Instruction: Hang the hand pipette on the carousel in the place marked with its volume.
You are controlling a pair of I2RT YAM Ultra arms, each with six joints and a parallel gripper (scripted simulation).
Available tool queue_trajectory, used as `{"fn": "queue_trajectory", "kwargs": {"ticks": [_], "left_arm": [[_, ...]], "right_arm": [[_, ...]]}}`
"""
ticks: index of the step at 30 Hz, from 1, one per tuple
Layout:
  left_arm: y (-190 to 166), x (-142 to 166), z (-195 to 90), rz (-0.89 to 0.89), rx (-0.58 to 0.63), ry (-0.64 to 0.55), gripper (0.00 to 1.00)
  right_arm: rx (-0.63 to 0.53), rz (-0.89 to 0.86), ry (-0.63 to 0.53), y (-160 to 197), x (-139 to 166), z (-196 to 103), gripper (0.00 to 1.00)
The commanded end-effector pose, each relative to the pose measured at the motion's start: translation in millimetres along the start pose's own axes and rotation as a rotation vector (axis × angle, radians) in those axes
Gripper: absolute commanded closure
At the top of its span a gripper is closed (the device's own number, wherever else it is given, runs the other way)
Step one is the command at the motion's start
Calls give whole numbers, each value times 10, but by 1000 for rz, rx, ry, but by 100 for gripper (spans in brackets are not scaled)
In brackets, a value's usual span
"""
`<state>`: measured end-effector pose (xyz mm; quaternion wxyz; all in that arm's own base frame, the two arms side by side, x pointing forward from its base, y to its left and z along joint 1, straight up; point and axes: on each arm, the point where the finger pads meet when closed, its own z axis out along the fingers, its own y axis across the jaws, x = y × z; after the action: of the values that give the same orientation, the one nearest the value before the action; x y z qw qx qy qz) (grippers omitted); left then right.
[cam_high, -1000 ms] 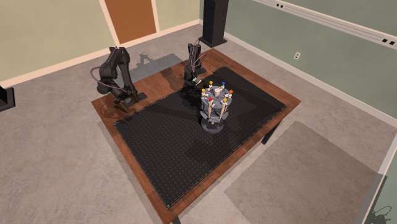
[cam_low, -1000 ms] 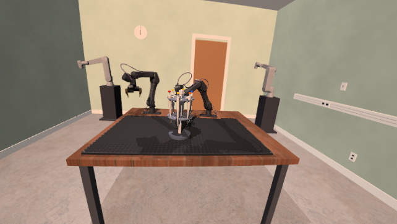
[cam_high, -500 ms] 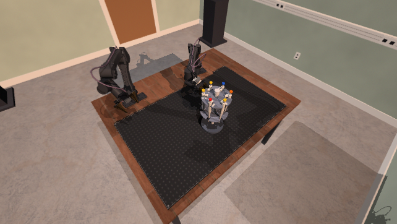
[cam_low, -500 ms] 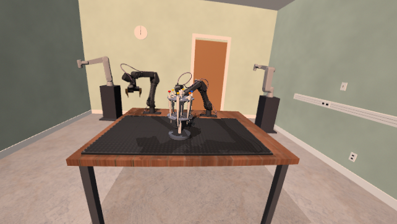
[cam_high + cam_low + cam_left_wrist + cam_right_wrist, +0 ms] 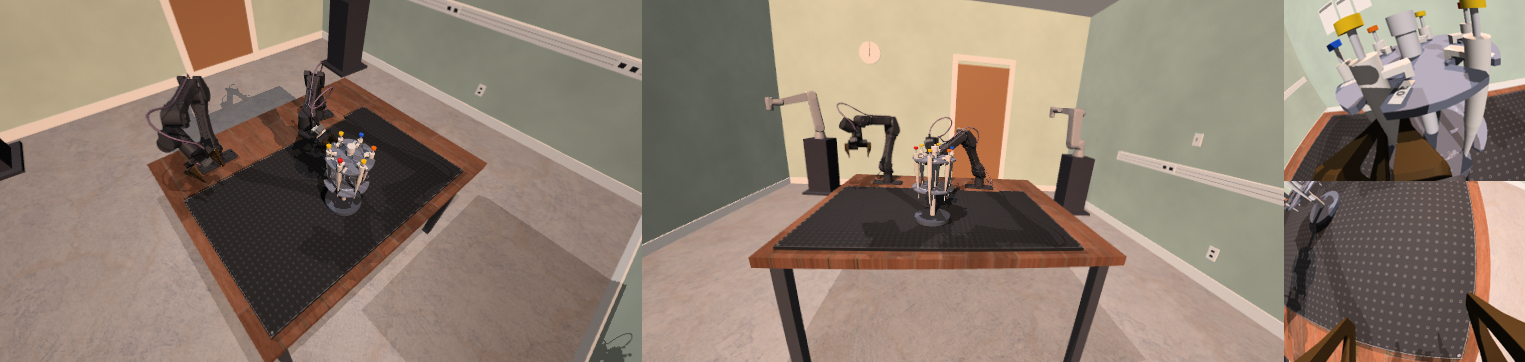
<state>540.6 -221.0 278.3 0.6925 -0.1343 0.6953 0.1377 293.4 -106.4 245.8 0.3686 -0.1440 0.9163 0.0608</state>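
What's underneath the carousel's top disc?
Under the top disc there's a lower disc and pipette bodies hanging down; the far side is hidden behind them.

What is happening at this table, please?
The left gripper is at a pipette with a yellow button, which stands upright at the edge of the carousel. Whether its hook is behind the rail, I cannot tell. The right gripper is open, away from the carousel.
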Motion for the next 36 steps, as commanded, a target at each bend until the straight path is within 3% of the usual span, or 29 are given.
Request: {"fn": "queue_trajectory", "kwargs": {"ticks": [1,5,36], "left_arm": [[25,54,2,-9,-19,-3,88],[37,-119,-11,-44,-18,-23,88],[37,-117,-11,-43,-18,-23,88]], "right_arm": [[6,-14,-26,-39,-70,-30,0],[6,-14,-26,-39,-70,-30,0],[6,-14,-26,-39,-70,-30,0]]}}
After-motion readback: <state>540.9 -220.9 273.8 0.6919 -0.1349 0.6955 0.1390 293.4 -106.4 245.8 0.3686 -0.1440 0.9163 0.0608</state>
